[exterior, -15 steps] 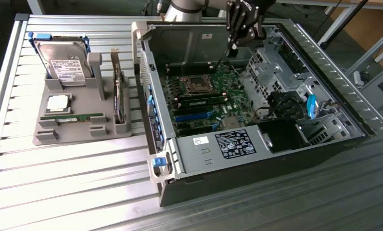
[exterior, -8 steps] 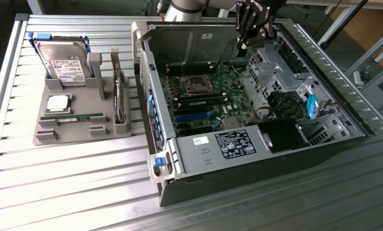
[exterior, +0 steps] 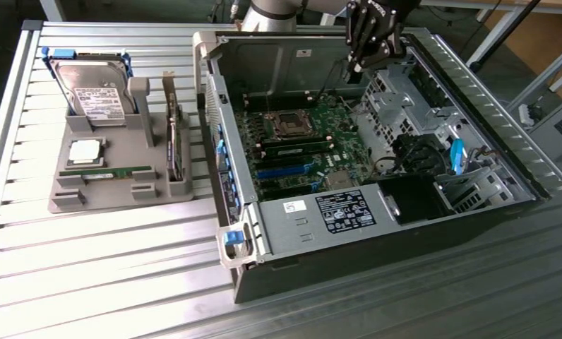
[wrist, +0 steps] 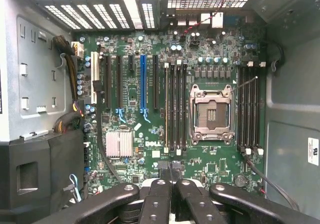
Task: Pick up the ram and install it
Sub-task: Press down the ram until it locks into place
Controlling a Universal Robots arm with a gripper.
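Observation:
The ram (exterior: 106,171) is a thin green stick lying flat in a slot of the grey holder (exterior: 97,194), at the exterior view's left, outside the computer case. My gripper (exterior: 356,65) hangs over the far end of the open case (exterior: 375,233), well away from the ram. From the wrist, the fingers (wrist: 159,194) press together with nothing between them, so the gripper (wrist: 170,170) is shut. Below it lies the green motherboard (wrist: 150,144) with its long dark memory slots (wrist: 175,106) beside the empty processor socket (wrist: 212,115).
The holder also carries a silver hard drive (exterior: 97,92), a square processor chip (exterior: 85,150) and a board standing on edge (exterior: 174,138). Inside the case are a power supply (exterior: 342,212), cables and a drive cage (exterior: 404,99). Ribbed metal table (exterior: 111,275) surrounds everything.

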